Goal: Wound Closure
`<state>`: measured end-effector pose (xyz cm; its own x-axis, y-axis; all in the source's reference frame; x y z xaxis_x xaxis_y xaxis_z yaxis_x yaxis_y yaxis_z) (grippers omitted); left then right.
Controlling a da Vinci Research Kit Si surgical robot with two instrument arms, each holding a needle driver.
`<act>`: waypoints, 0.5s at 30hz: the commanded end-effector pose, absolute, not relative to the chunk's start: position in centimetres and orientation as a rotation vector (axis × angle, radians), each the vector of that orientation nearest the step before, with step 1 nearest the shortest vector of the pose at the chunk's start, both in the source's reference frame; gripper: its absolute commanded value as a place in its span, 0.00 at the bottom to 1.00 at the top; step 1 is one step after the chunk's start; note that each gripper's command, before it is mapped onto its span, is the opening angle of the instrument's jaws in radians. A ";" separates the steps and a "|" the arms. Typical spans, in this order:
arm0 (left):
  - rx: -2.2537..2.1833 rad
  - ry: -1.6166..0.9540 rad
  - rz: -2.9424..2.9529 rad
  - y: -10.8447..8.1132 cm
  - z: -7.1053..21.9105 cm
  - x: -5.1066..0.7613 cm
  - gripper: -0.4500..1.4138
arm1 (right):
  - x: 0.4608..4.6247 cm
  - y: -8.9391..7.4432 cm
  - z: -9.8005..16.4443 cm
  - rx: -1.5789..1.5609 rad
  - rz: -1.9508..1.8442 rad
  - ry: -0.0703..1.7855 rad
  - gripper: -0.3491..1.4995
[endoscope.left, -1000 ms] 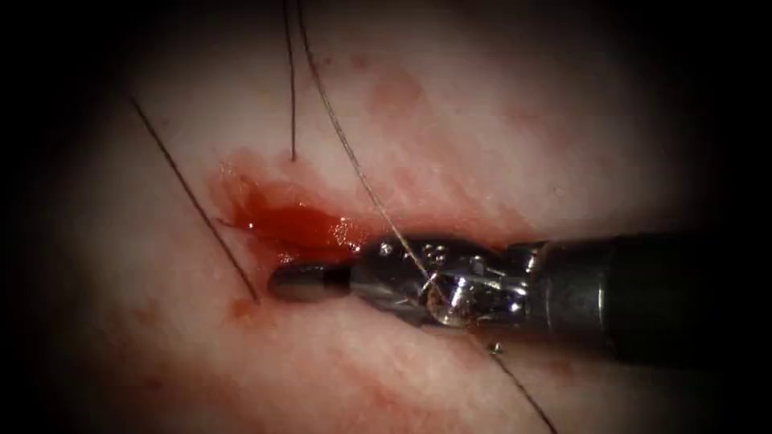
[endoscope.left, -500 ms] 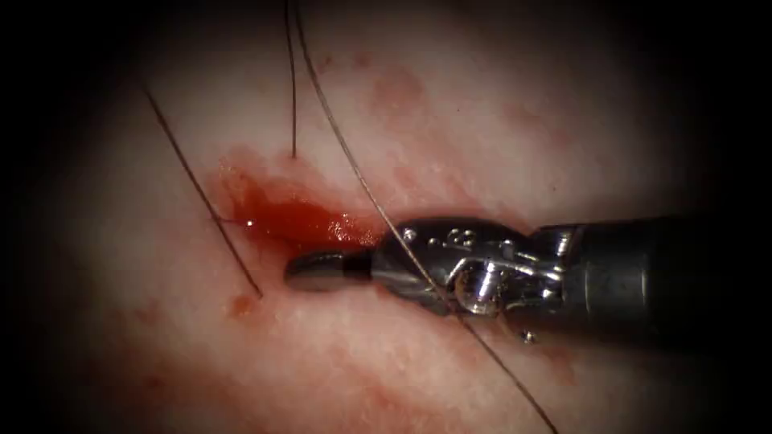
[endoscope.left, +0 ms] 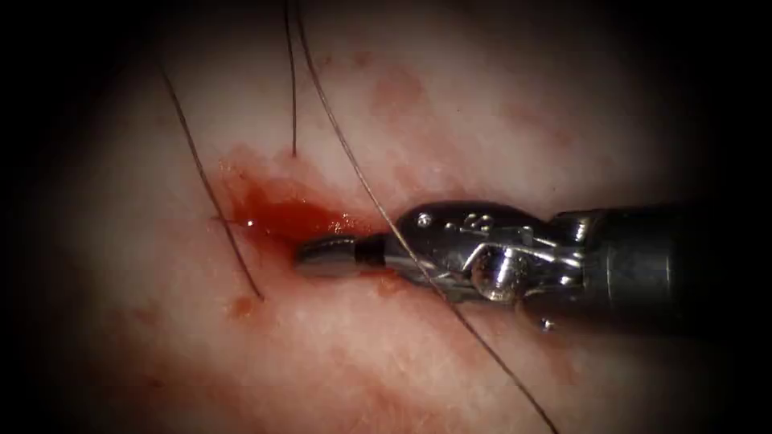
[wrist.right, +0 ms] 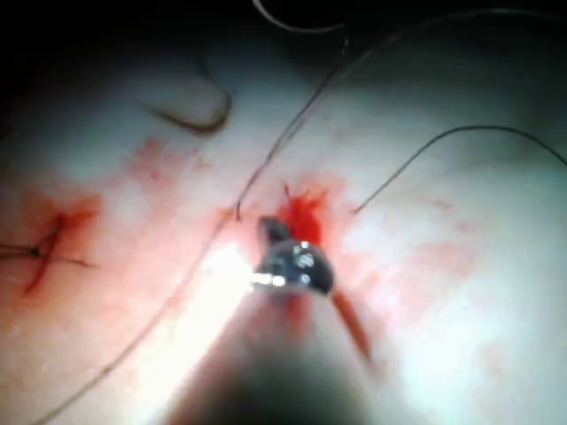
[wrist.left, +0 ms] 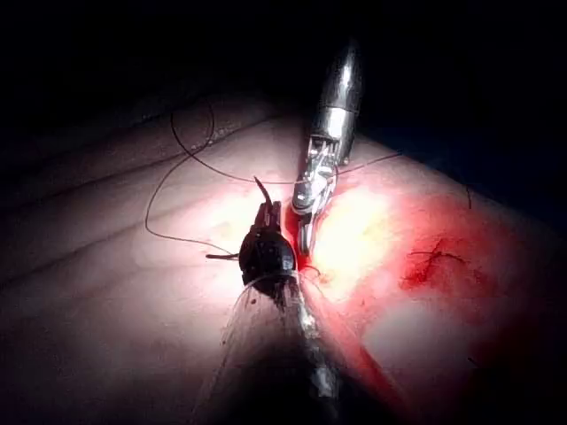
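Note:
My right tool (endoscope.left: 322,255) comes in from the right, lying low over the tissue (endoscope.left: 450,112). Its jaws are shut with nothing visible between them, and the tip rests at the lower edge of the cut, in the pool of red fluid (endoscope.left: 281,215). A long thread (endoscope.left: 354,173) runs down from the top and crosses the tool's wrist. My left tool (wrist.left: 266,250) is held off the cut, out of the endoscope's view; what it holds is hidden. A dark curved shape (wrist.right: 193,117), perhaps the needle, lies on the tissue away from the cut.
A second thread strand (endoscope.left: 211,193) slants down left of the cut and enters the tissue. A short strand (endoscope.left: 291,96) ends just above the red fluid. An earlier stitch (wrist.left: 434,258) sits in a red-stained patch further along.
My right tool has slid up and to the right, bringing its shut tip from below the red fluid to its lower edge. The left strand now stands steeper.

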<state>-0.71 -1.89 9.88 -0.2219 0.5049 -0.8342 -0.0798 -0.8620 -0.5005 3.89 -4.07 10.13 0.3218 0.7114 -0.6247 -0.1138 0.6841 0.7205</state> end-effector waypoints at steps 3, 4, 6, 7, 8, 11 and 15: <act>-1.665 -0.502 2.135 -1.9 9.9 -0.77 0.00 | 3.98 -4.1 10.2 0.631 0.592 1.123 0.17; -1.665 -0.501 2.135 -1.9 10.0 -0.77 0.00 | 3.99 -4.1 10.2 0.630 0.592 1.123 0.23; -1.665 -0.499 2.137 -1.9 10.0 -0.78 0.00 | 4.03 -4.2 10.2 0.626 0.592 1.122 0.36; -1.665 -0.498 2.137 -1.9 10.0 -0.78 0.00 | 4.06 -4.2 10.2 0.627 0.589 1.122 0.44; -1.666 -0.497 2.139 -1.9 10.1 -0.76 0.00 | 4.12 -4.3 10.1 0.638 0.578 1.123 0.64; -1.643 -0.452 2.153 -1.8 10.2 -0.72 0.00 | 4.21 -4.4 10.1 0.652 0.566 1.123 0.74; -1.604 -0.405 2.174 -1.8 10.4 -0.65 0.00 | 4.34 -4.4 10.0 0.660 0.551 1.128 0.74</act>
<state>-0.58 -1.79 10.35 -0.2567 0.4832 -0.8370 -0.1490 -0.8755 -0.4597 4.28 -4.44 10.04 0.3377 0.6971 -0.6325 -0.0730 0.6893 0.7208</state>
